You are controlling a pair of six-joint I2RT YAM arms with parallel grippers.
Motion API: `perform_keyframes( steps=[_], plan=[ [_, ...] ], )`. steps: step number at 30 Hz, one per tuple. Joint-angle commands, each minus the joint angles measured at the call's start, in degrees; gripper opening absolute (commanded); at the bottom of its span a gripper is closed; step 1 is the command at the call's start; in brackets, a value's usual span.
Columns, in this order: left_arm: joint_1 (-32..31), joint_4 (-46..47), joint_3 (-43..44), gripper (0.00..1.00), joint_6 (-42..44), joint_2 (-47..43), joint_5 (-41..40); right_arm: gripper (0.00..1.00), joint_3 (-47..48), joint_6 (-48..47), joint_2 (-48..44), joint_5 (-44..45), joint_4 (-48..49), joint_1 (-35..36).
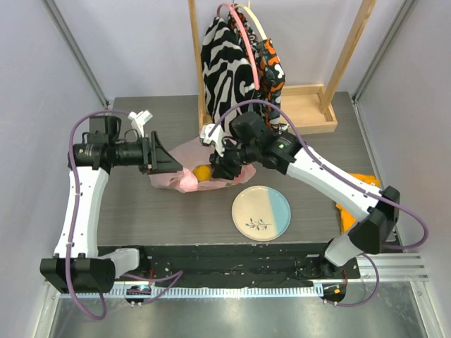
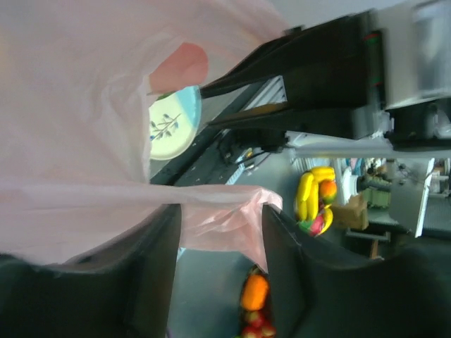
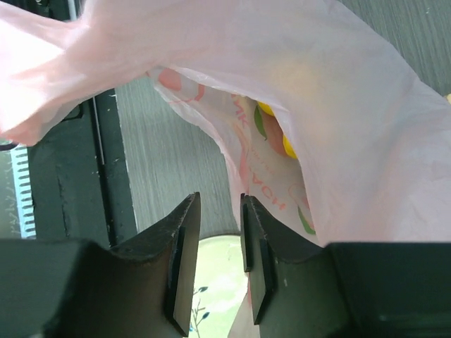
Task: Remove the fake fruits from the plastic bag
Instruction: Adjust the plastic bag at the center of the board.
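The pink plastic bag [image 1: 184,163] lies crumpled at the table's middle, between both grippers. A yellow-orange round fruit [image 1: 202,172] shows in its mouth; the other fruits are hidden. My left gripper [image 1: 169,167] is at the bag's left end. In the left wrist view its fingers [image 2: 151,271] stand well apart, and a fold of the bag [image 2: 218,218] is draped across their tips. My right gripper [image 1: 220,170] hangs at the bag's right side, jaws slightly apart with nothing between them. The bag's printed film [image 3: 282,190] runs beside its right finger, with yellow fruit [image 3: 287,146] showing through.
A round cream-and-blue plate [image 1: 261,213] lies just in front of the bag. A zebra-striped cloth bag [image 1: 224,67] hangs from a wooden frame behind, beside a wooden tray [image 1: 310,105]. Folded orange cloth [image 1: 350,205] lies at the right edge. Blurred fruit shapes [image 2: 313,201] show beyond the table.
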Motion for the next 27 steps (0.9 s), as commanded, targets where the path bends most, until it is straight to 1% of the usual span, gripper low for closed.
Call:
perform_keyframes(
  steps=[1, 2, 3, 4, 5, 6, 7, 8, 9, 10, 11, 12, 13, 14, 17, 19, 20, 21, 22, 25, 26, 27],
  plan=[
    [-0.1, -7.9, 7.0, 0.29, 7.2, 1.1, 5.3, 0.36, 2.6, 1.2, 4.9, -0.9, 3.0, 0.3],
    [0.2, -9.7, 8.7, 0.12, 10.4, 0.9, 4.6, 0.35, 2.9, 1.7, 5.6, -3.1, 3.6, 0.3],
    [0.5, -11.3, 9.2, 0.02, 11.5, 0.6, 2.1, 0.35, 3.2, 2.5, 6.3, -4.0, 4.9, 0.4],
    [0.7, -14.5, 9.7, 0.03, 12.7, -0.7, 1.2, 0.35, 5.1, 4.4, 8.0, -5.1, 5.3, 0.4],
    [0.7, -16.2, 10.8, 0.10, 15.1, -1.5, 0.2, 0.35, 6.5, 5.1, 9.0, -8.1, 5.3, 0.5],
    [0.7, -17.9, 11.0, 0.23, 16.4, -2.4, -1.0, 0.35, 8.1, 5.5, 9.9, -9.9, 5.2, 0.6],
    [0.7, -21.4, 11.1, 0.48, 18.5, -3.6, -1.3, 0.35, 10.8, 5.5, 11.0, -12.0, 5.1, 0.8],
    [0.7, -22.9, 11.0, 0.55, 20.0, -5.5, -1.4, 0.35, 12.2, 5.7, 12.5, -13.2, 5.1, 1.1],
    [0.7, -24.0, 10.3, 0.66, 20.8, -6.7, -2.4, 0.34, 13.7, 6.7, 13.4, -13.6, 5.1, 2.1],
    [0.7, -25.2, 9.9, 0.83, 20.8, -7.7, -2.9, 0.34, 17.1, 8.3, 14.3, -13.7, 5.2, 2.5],
    [0.7, -25.7, 9.5, 0.86, 20.7, -9.7, -3.1, 0.34, 18.3, 13.1, 16.0, -14.1, 5.6, 2.6],
    [0.7, -26.0, 8.1, 0.87, 20.9, -10.8, -3.1, 0.34, 19.0, 14.6, 16.2, -15.6, 6.9, 2.8],
    [0.7, -25.5, 7.0, 0.94, 20.4, -11.8, -3.8, 0.34, 18.3, 15.3, 16.2, -15.8, 7.6, 3.9],
    [0.7, -24.6, 5.8, 1.00, 19.4, -14.1, -4.6, 0.34, 17.7, 14.9, 16.2, -15.7, 7.7, 4.6],
    [0.7, -20.8, 1.1, 1.00, 13.9, -16.9, -4.5, 0.34, 16.8, 15.0, 16.7, -15.7, 7.1, 6.8],
    [0.7, -19.9, -1.2, 1.00, 12.2, -18.0, -4.4, 0.34, 16.3, 18.7, 17.7, -16.4, 8.0, 6.9],
    [0.8, -19.3, -1.8, 1.00, 11.7, -18.0, -5.8, 0.34, 16.1, 19.7, 18.0, -16.6, 10.0, 7.1],
    [0.8, -17.5, -2.3, 1.00, 11.0, -18.1, -6.8, 0.34, 16.0, 23.8, 18.6, -16.9, 11.0, 7.1],
    [0.9, -15.9, -3.2, 1.00, 8.8, -18.1, -7.7, 0.34, 16.1, 25.3, 18.9, -17.1, 12.0, 7.4],
    [1.3, -9.1, -4.4, 1.00, 5.9, -17.2, -10.5, 0.34, 17.0, 27.7, 20.3, -17.3, 13.5, 7.9],
    [1.3, -7.7, -5.0, 1.00, 4.5, -16.8, -13.3, 0.34, 17.1, 28.0, 20.4, -17.2, 13.8, 8.1],
    [1.4, -5.2, -5.1, 0.92, 4.2, -16.3, -14.4, 0.33, 16.9, 28.4, 20.5, -17.0, 14.0, 8.0]
  ],
)
